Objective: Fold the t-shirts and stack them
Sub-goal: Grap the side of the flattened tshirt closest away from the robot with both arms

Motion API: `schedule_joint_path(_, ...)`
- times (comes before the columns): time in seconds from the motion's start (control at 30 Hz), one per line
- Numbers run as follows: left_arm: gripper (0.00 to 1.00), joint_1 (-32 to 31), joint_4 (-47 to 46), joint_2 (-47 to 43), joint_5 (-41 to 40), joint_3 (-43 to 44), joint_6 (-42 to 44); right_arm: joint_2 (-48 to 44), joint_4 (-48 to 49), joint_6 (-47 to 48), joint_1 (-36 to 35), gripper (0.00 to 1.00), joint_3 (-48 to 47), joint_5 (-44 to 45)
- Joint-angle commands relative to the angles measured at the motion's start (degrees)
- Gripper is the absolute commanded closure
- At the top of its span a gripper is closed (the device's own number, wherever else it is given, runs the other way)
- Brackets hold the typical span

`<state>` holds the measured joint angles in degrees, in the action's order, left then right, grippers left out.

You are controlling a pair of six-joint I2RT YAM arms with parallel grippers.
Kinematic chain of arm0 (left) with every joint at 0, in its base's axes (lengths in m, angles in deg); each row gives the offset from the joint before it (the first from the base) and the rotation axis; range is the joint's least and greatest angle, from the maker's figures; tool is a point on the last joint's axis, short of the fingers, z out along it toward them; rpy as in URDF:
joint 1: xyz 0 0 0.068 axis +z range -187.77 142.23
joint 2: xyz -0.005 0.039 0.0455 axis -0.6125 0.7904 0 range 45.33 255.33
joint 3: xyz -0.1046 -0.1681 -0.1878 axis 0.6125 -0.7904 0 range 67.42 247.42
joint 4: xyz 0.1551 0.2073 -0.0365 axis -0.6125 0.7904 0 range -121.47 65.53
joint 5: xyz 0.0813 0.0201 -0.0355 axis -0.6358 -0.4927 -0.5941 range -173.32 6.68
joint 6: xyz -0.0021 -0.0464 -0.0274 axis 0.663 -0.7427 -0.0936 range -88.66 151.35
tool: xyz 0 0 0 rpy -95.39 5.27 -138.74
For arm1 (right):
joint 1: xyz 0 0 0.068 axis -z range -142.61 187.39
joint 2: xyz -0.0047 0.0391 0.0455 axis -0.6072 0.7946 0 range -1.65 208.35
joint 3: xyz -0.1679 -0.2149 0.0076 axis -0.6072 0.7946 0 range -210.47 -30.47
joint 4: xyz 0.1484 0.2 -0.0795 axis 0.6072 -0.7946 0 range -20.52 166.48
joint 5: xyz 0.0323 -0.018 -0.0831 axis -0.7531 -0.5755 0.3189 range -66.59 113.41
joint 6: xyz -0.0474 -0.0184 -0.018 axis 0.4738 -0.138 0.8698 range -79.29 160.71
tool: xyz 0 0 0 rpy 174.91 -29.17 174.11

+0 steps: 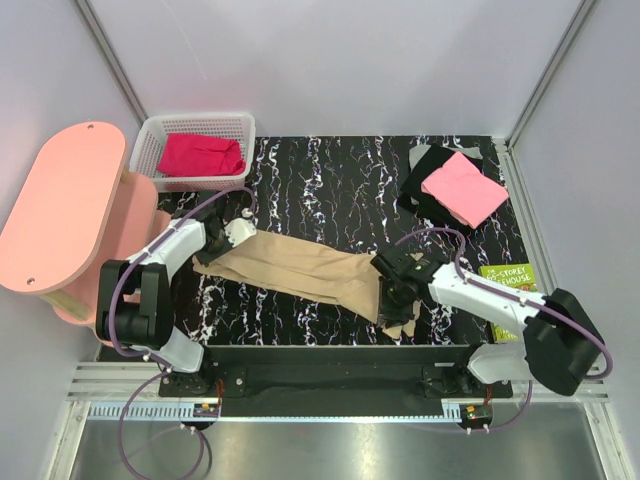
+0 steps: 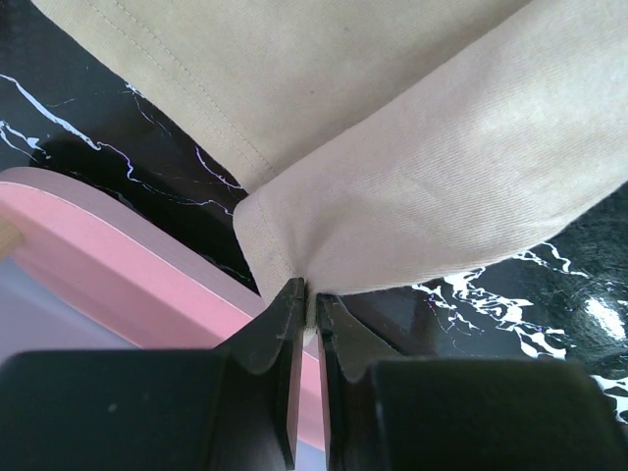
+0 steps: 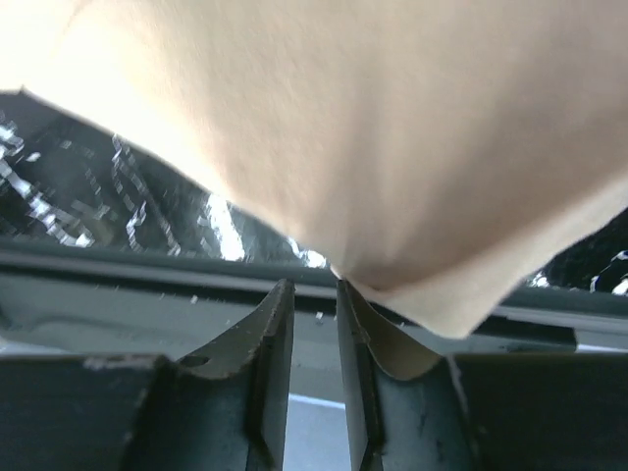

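The tan-beige t-shirt (image 1: 300,265) lies stretched in a long band across the black marbled table between my two grippers. My left gripper (image 1: 228,232) is shut on its left corner; the left wrist view shows the cloth (image 2: 422,177) pinched between the jaws of that gripper (image 2: 307,289). At the shirt's right end, near the table's front edge, my right gripper (image 1: 396,305) is open. In the right wrist view its jaws (image 3: 314,285) stand apart with nothing between them, and the tan cloth (image 3: 373,128) hangs just beyond the right finger's tip. A folded pink t-shirt (image 1: 463,188) lies on a black t-shirt (image 1: 428,170) at the back right. The magenta-red t-shirt (image 1: 200,155) sits in a basket.
The white basket (image 1: 195,121) stands at the back left. A pink oval stand (image 1: 60,205) sits left of the table, close to the left arm, and its pink edge (image 2: 108,255) shows in the left wrist view. A green book (image 1: 508,285) lies at the right edge.
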<state>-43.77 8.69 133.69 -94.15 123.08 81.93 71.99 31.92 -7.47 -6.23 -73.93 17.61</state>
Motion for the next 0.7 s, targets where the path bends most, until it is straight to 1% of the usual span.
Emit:
schedule_joint_path(0.0,0.86,0.3,-0.4,-0.5,1.1,1.5,0.1,4.0,-3.3,-0.6,-3.1,0.68,-4.4,8.7)
schedule_joint_path(0.07,0.86,0.3,-0.4,-0.6,1.3,1.5,0.1,4.6,-4.8,-1.5,-3.9,0.68,-5.1,10.9)
schedule_joint_path(0.13,0.86,0.3,-0.4,-0.6,1.5,1.5,0.1,4.9,-5.8,-2.0,-4.4,0.65,-5.6,12.9)
schedule_joint_path(0.3,0.86,0.3,-0.3,-0.7,1.9,1.1,0.1,5.8,-10.5,-6.5,-8.5,0.63,-6.2,17.9)
schedule_joint_path(0.33,0.86,0.3,-0.3,-0.7,2.0,1.0,0.1,6.1,-10.9,-7.1,-9.0,0.52,-6.5,19.1)
schedule_joint_path(0.4,0.86,0.3,-0.3,-0.7,2.0,0.9,0.1,7.0,-12.4,-9.0,-11.8,0.45,-7.8,20.6)
schedule_joint_path(0.43,0.86,0.3,-0.3,-0.7,2.1,0.9,0.1,7.6,-13.1,-10.3,-12.7,0.39,-8.3,22.2)
schedule_joint_path(0.5,0.86,0.3,-0.3,-0.8,2.2,0.9,0.0,10.2,-15.2,-11.7,-15.0,0.33,-10.5,24.1)
schedule_joint_path(0.53,0.86,0.3,-0.3,-1.0,2.3,0.9,0.0,11.3,-15.8,-12.4,-17.1,0.26,-11.3,25.7)
schedule_joint_path(0.57,0.86,0.3,-0.3,-1.1,2.3,0.9,0.1,13.7,-17.1,-13.2,-18.0,0.01,-12.8,26.5)
schedule_joint_path(0.67,0.86,0.3,-0.3,-1.4,2.3,0.6,0.2,18.3,-19.4,-15.7,-21.6,0.0,-15.3,29.2)
